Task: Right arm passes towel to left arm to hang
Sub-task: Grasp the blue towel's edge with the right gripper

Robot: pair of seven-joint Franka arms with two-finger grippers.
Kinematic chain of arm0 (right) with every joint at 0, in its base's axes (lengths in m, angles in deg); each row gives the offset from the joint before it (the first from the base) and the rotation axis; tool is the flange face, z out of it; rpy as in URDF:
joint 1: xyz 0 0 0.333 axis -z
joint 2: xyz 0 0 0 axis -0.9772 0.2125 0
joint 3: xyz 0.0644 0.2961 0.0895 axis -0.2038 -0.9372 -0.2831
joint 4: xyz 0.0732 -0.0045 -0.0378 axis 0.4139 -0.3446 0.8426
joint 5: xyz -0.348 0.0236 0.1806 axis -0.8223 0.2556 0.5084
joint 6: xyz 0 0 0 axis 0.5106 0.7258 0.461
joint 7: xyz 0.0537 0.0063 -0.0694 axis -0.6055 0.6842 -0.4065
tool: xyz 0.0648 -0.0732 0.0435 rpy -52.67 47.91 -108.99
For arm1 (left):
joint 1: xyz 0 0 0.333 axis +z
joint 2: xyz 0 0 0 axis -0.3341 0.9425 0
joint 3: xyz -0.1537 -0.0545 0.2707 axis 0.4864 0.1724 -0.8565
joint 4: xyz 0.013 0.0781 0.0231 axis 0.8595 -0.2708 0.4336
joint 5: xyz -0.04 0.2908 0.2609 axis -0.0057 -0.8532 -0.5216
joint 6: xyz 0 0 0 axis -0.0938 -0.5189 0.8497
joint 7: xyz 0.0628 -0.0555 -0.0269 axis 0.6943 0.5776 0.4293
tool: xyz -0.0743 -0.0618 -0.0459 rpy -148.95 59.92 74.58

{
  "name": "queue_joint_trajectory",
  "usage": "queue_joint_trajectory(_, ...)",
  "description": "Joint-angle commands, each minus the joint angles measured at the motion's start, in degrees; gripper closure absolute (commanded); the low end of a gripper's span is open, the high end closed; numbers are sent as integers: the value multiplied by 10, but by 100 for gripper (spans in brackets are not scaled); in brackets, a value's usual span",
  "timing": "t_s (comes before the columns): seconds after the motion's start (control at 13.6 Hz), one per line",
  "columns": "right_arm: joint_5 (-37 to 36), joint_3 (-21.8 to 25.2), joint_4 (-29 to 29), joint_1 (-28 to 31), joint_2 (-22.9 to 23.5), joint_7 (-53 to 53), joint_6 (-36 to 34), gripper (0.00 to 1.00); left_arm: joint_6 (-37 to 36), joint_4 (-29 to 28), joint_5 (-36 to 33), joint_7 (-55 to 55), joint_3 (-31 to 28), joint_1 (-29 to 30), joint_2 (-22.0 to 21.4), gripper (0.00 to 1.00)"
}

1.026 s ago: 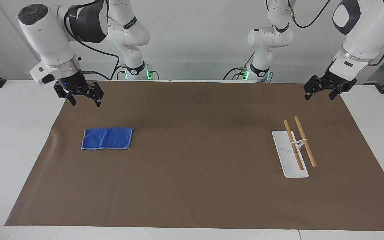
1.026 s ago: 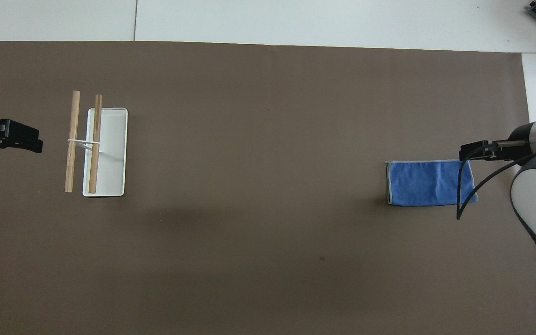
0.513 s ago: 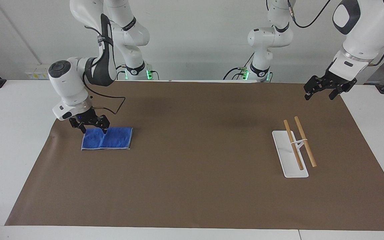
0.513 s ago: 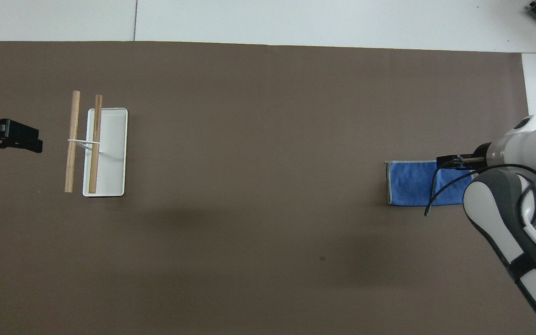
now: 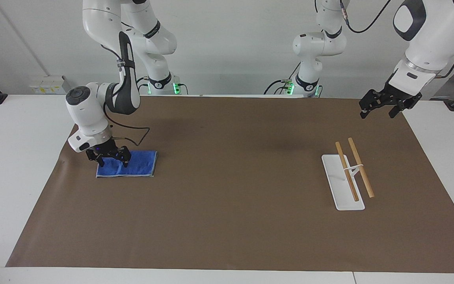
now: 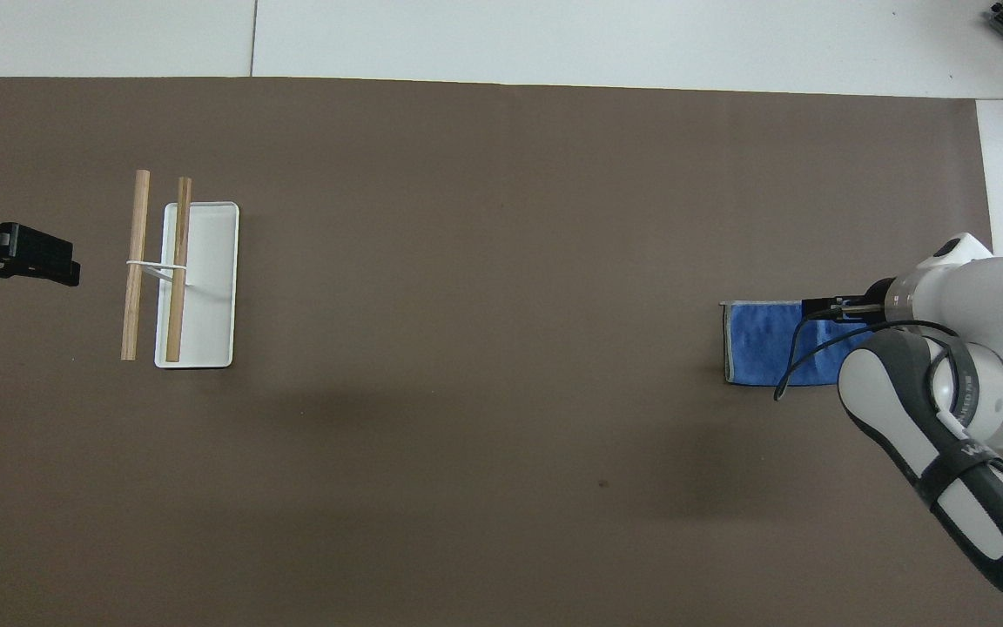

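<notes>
Right gripper [image 5: 108, 157] coming down over towel [image 5: 138, 165] end, jaws spread, nothing clamped. Left gripper [image 5: 380, 105] waited, raised near rack [image 5: 347, 177], jaws spread, holding nothing.

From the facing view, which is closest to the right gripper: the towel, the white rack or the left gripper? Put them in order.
1. The towel: the right gripper is coming down over its end.
2. The rack: toward the left arm's end of the table.
3. The left gripper: waiting in the air over the mat's short end.
</notes>
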Motion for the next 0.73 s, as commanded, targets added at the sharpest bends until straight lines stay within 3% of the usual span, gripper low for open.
queue_joint_trajectory(0.0, 5, -4, -17, 1, 18, 15, 25, 0, 14, -22, -1, -6, -1, -2, -17, 0)
queue_joint_trajectory(0.59, 4, -4, -47, -6, 13, 17, 40, 0, 33, -25, -1, 1, 0, -6, -17, 0)
queue_joint_trajectory(0.66, 4, -4, -48, -6, 12, 24, 39, 10, 33, -26, -1, 1, 0, -6, -17, 0)
